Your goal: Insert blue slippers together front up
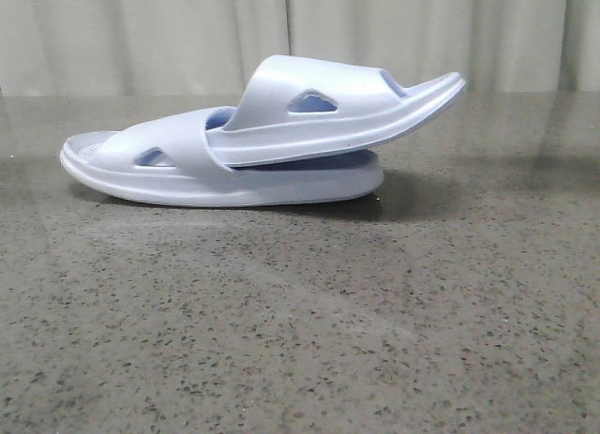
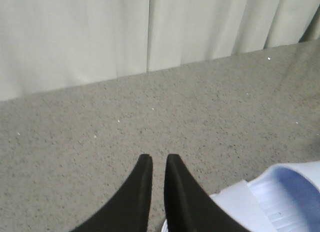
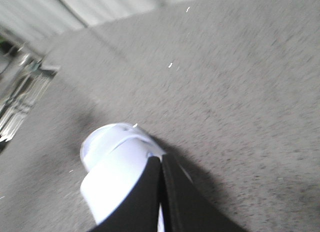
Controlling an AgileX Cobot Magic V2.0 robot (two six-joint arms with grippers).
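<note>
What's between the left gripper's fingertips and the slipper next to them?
Only bare speckled table: the left wrist view shows the left gripper beside the blue slipper.

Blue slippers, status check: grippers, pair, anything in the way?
Left gripper nearly closed, empty, beside the slippers. Right gripper shut, just above them. Upper slipper tucked under lower slipper's strap, tilted. Table shows no obstruction.

We see the blue slippers (image 1: 272,143) as smooth moulded foam with a faint satin sheen; ribbed footbed just beside the left gripper (image 2: 159,164). Table (image 1: 300,340) looks like speckled stone, matt, fine-grained. Both grippers' fingers (image 3: 145,197) matt black, plastic-looking. Curtain (image 1: 141,31) pale cloth.
</note>
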